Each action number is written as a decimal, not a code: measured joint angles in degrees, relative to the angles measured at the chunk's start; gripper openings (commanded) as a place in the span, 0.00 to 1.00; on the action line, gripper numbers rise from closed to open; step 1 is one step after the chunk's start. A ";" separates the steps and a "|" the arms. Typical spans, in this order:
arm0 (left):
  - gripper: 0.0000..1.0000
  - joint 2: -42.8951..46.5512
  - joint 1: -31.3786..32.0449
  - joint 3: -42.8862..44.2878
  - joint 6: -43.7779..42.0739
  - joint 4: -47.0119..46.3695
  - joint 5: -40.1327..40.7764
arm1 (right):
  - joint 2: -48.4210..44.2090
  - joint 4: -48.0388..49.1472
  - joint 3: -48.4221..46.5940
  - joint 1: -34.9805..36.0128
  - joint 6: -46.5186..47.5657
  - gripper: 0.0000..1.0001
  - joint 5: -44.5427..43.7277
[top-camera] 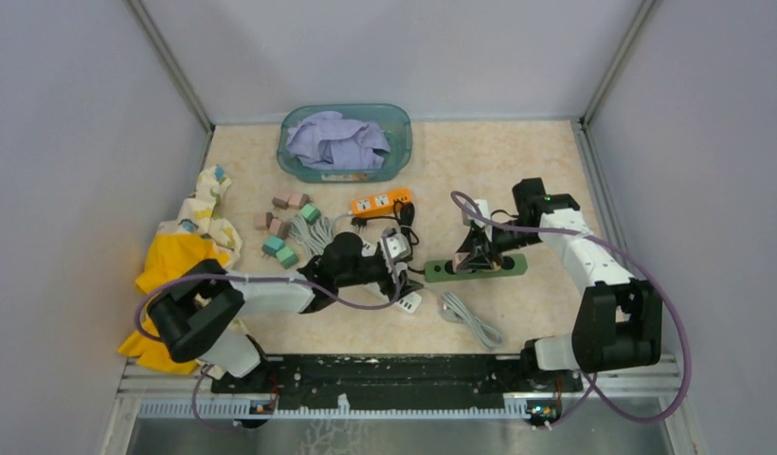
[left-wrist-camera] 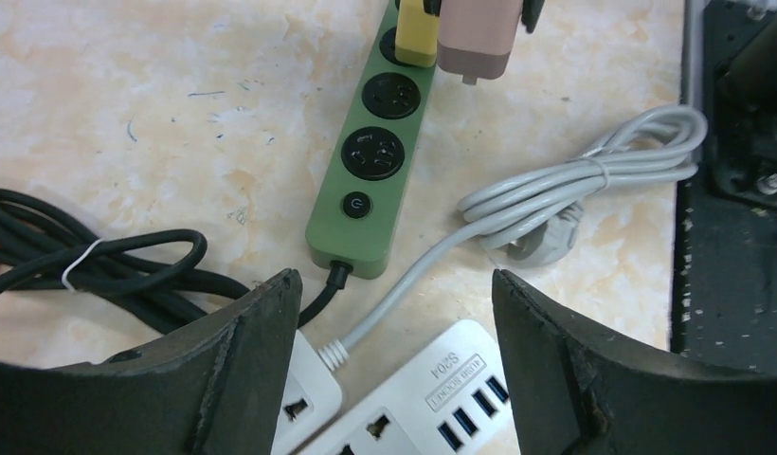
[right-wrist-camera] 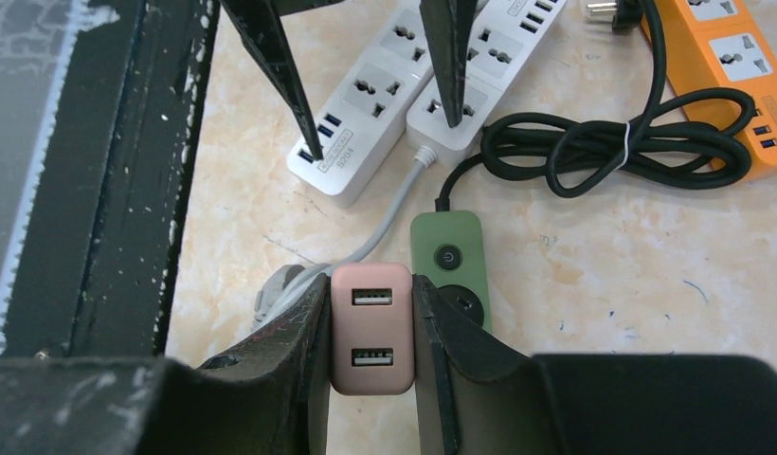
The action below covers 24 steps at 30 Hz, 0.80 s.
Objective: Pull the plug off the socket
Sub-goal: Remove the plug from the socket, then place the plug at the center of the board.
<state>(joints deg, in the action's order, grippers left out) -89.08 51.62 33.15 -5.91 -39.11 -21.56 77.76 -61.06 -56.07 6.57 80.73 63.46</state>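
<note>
The rounded pink plastic charger plug [right-wrist-camera: 371, 327] looks smooth and matt; the long green plastic socket strip [left-wrist-camera: 370, 237] has a soft satin sheen; the beige marbled tabletop [left-wrist-camera: 157, 104] is smooth, faintly scratched; at twelve o'clock, a translucent teal plastic tub [top-camera: 402, 142] holds crumpled lilac fabric [top-camera: 335, 140], possibly cotton.

A robotics lab test cell: plain grey panels [top-camera: 63, 114] in metal framing close off the left, right and far sides of a beige stone-patterned table [top-camera: 517, 161], a black mounting rail [top-camera: 394, 377] spans its near edge, and practice props lie about: a green power strip [top-camera: 508, 264], an orange power strip [top-camera: 380, 202], small coloured blocks [top-camera: 288, 232], a teal tub [top-camera: 402, 152] of cloth
</note>
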 measured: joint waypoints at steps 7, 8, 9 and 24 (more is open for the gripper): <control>0.97 12.00 -0.11 -6.80 8.20 -3.58 2.71 | 0.24 2.08 -0.33 0.00 -8.46 0.00 2.54; 0.99 13.18 -0.28 -7.48 9.64 -4.24 3.08 | 0.24 2.34 -0.33 0.00 -9.44 0.00 2.73; 1.00 14.45 -0.39 -8.24 11.69 -5.09 3.58 | 0.24 2.73 -0.33 0.00 -10.60 0.00 2.82; 1.00 15.52 -7.28 -11.32 32.15 -13.22 2.01 | 0.26 6.38 -0.33 0.00 -19.28 0.00 4.15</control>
<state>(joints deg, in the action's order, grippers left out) -73.56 44.34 21.82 26.24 -52.34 -19.55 78.02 -54.68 -56.40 6.57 61.45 67.61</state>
